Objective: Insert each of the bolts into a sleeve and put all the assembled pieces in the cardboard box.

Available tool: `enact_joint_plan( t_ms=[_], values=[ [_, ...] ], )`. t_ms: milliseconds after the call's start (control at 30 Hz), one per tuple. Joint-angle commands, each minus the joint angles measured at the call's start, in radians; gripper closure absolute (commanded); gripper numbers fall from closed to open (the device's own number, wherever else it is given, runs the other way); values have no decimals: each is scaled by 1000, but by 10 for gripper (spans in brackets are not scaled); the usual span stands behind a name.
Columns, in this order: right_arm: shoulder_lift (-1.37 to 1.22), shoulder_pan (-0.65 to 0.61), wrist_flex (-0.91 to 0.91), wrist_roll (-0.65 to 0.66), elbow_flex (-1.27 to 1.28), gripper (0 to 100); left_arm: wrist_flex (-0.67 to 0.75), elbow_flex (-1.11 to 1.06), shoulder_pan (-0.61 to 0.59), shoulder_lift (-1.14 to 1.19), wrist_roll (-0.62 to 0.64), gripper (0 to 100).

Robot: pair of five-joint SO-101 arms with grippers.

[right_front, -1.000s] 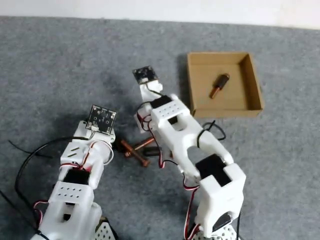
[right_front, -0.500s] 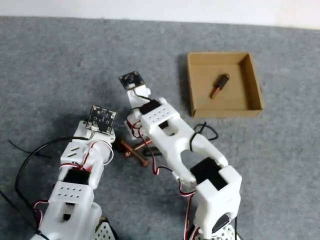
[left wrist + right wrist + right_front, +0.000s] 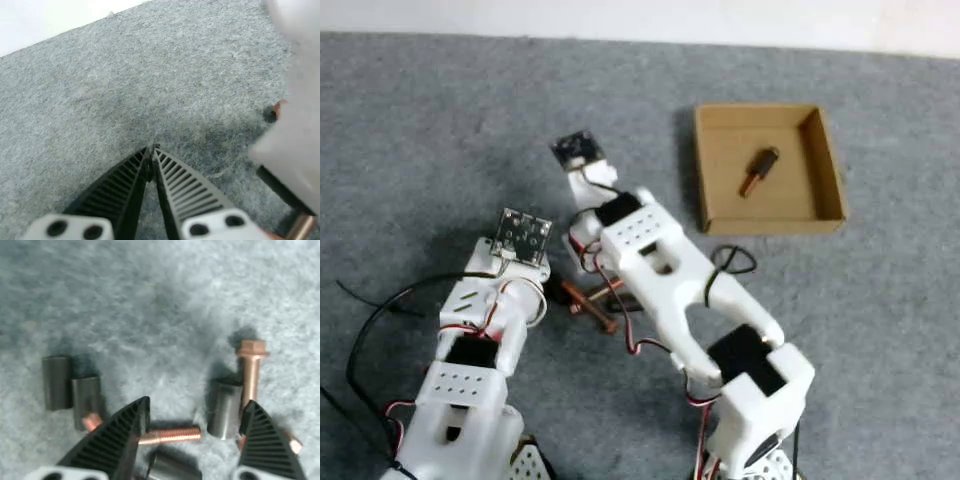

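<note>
Hardware lies in a loose cluster on the mat between the two arms, well apart from the box, where one assembled piece already rests; the task therefore looks barely begun, with several pairs left to join; the right gripper hangs over the cluster with its jaws spread wide, likely so that they can drop on either side of a part; between them lies a threaded bolt, pointing toward a sleeve that sits just beside a second bolt, whose hex head points away from the gripper; two equally dark sleeves sit touching each other, off to one flank; the left gripper is pressed closed on nothing, tips meeting above bare mat, probably parked clear of the cluster so the other arm has room; crowding is the risk, since a closing jaw could nudge a neighbouring sleeve.
</note>
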State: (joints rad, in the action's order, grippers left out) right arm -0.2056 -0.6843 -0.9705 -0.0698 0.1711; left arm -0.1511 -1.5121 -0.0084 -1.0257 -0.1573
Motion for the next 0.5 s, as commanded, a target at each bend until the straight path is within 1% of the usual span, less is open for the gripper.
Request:
enact_joint_plan(
  t_ms=[0,333,467],
  values=[
    [59,-8,53,-8,36,721,21,59,-4,4,11,993],
    [56,-4,54,-8,67,721,21,59,-4,4,11,993],
    [33,-4,108,-8,88,721,21,59,-4,4,11,993]
  ],
)
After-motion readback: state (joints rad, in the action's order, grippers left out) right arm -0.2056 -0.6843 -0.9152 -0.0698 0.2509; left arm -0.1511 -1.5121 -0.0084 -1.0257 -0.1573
